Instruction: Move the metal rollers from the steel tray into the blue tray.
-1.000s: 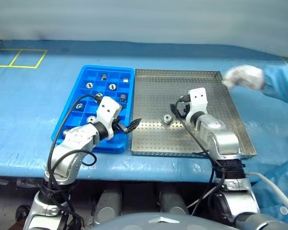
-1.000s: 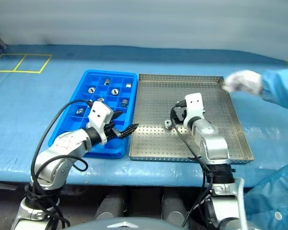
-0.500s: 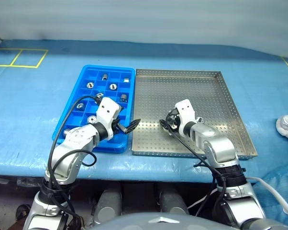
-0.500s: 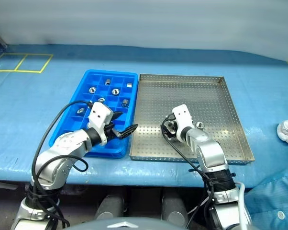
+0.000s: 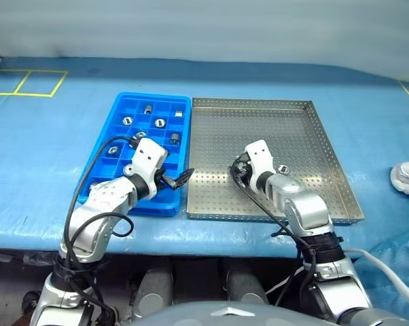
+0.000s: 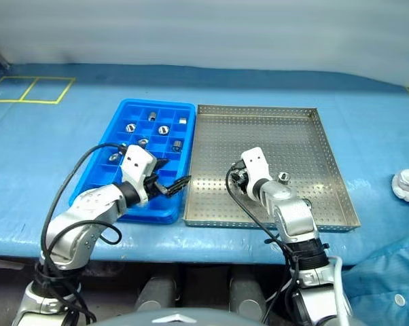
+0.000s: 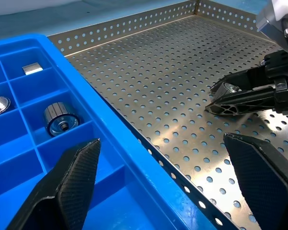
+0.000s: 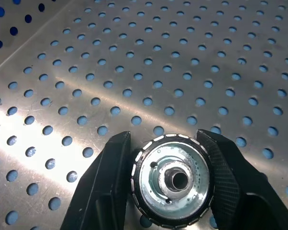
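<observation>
Fingers of the right gripper (image 8: 170,184) press against both sides of one metal roller (image 8: 171,180), grasping it while it rests on the perforated floor of the steel tray (image 5: 306,112); the roller's ribbed rim and central bore face the wrist camera. From the head views, this gripper (image 5: 240,173) sits low in the left-centre part of the steel tray, pointing toward the blue tray (image 5: 123,102). A second small roller (image 5: 283,168) lies on the tray floor just beside the right arm, on its right side.

Fingers (image 7: 74,175) of the left gripper (image 5: 175,180) stand spread wide and released, grasping nothing. They hang over the near right corner of the blue tray, with the tips reaching across the seam toward the steel tray. The two trays lie side by side, long edges touching, on the blue tabletop (image 5: 48,156).

Several rollers (image 5: 149,109) already occupy separate compartments in the far half of the blue tray; one (image 7: 60,120) lies on its side, seen from the left wrist view. A small pale block (image 7: 32,68) sits two compartments farther back. At the right edge, a person's gloved hand (image 5: 407,178) rests on the tabletop, well apart from the trays.
</observation>
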